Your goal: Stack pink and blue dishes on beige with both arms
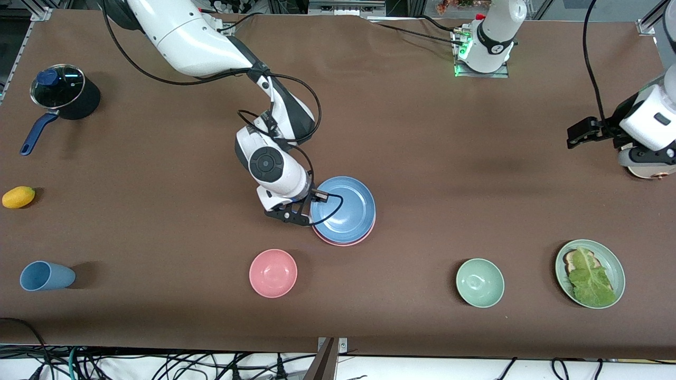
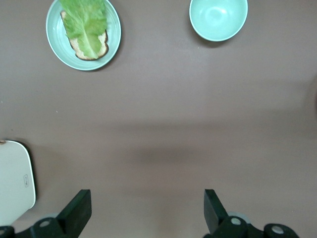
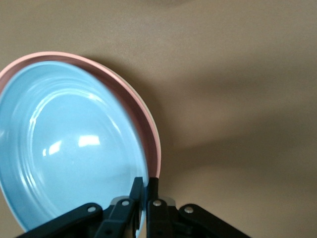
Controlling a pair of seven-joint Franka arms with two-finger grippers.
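the right gripper (image 1: 302, 215) sits low at the rim of the blue plate (image 1: 343, 205), at the edge toward the right arm's end of the table. in the right wrist view its fingers (image 3: 136, 191) are pinched together on that rim, one pad inside the plate and one outside. the blue plate is tilted: the gripped edge is raised, and the rest leans over the pink plate (image 1: 364, 234) right under it. the pink plate shows only as a thin salmon crescent along the edge nearer the front camera and, in the wrist view, as a rim (image 3: 148, 129) curling round the blue one. a pale sliver peeks out just below the pink rim in that wrist view; i cannot tell if it is the beige plate.

the left gripper (image 1: 581, 132) waits in the air over bare table at the left arm's end, fingers (image 2: 74, 213) spread wide with nothing between them. below it, toward the front camera, sit a pale green plate with lettuce (image 1: 590, 273) and a green bowl (image 1: 479, 282).

a pink bowl (image 1: 273, 273) rests near the right gripper, closer to the front camera.
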